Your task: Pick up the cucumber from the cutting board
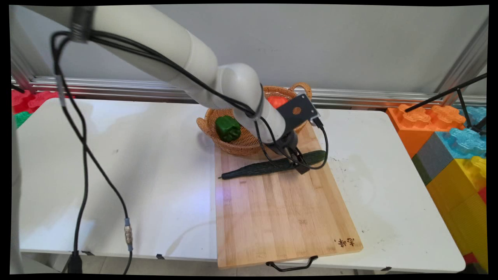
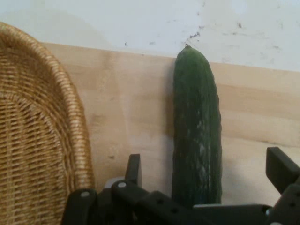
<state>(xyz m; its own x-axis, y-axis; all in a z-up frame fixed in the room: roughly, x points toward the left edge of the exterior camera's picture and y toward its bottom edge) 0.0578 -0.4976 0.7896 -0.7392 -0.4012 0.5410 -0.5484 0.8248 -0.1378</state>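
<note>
Wide-open tool (image 2: 206,176) astride cucumber (image 2: 197,126) (on board (image 1: 280,217))

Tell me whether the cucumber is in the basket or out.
Out. The cucumber lies flat on the cutting board, beside the basket.

- Wall (image 1: 330,42): plain pale grey, running across the back behind the table.
- Aluminium rail (image 1: 116,87): ribbed, horizontal, at the wall's foot; slanted metal posts rise at either end.
- Table (image 1: 128,175): white top with rounded corners, scuffed and speckled dark on the right side.
- Large toy blocks (image 1: 455,151): stacked at the table's right end; orange, grey, blue, yellow.
- Red and green blocks (image 1: 25,103): behind the table's far left corner.
- Black tripod legs (image 1: 459,95): crossing above the right-hand blocks.
- Light: even, soft shadows.
</note>
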